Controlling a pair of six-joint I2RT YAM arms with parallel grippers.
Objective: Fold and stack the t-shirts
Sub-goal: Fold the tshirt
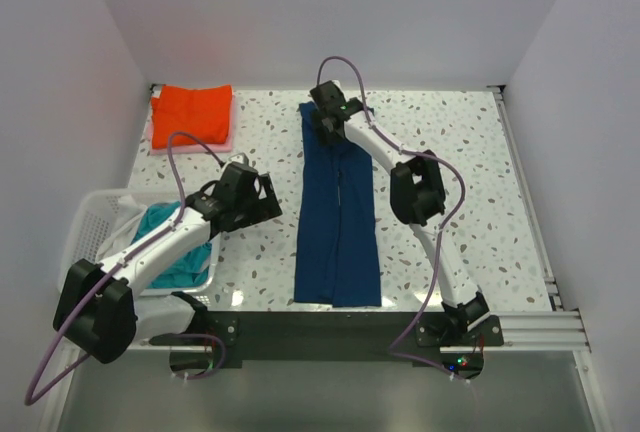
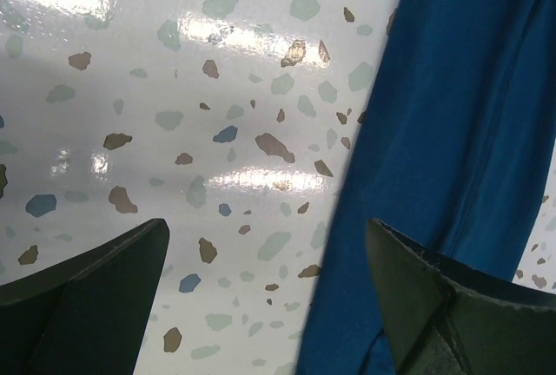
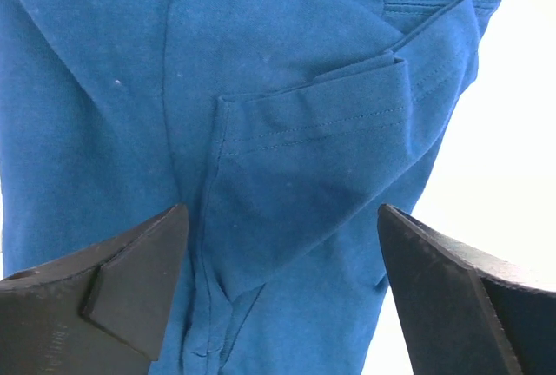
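A navy t-shirt (image 1: 338,217) lies folded lengthwise into a long strip down the middle of the table. My right gripper (image 1: 327,117) hovers open over its far end; the right wrist view shows a folded sleeve (image 3: 321,132) between the fingers. My left gripper (image 1: 268,199) is open and empty, just left of the strip's edge (image 2: 452,132). A folded orange-red t-shirt (image 1: 192,112) sits on a pink one (image 1: 225,140) at the far left corner. A teal t-shirt (image 1: 165,242) lies in the basket.
A white slatted basket (image 1: 95,222) stands at the near left, under my left arm. The speckled table (image 1: 460,202) has a metal rail along its right edge (image 1: 530,212). White walls close in the sides and back.
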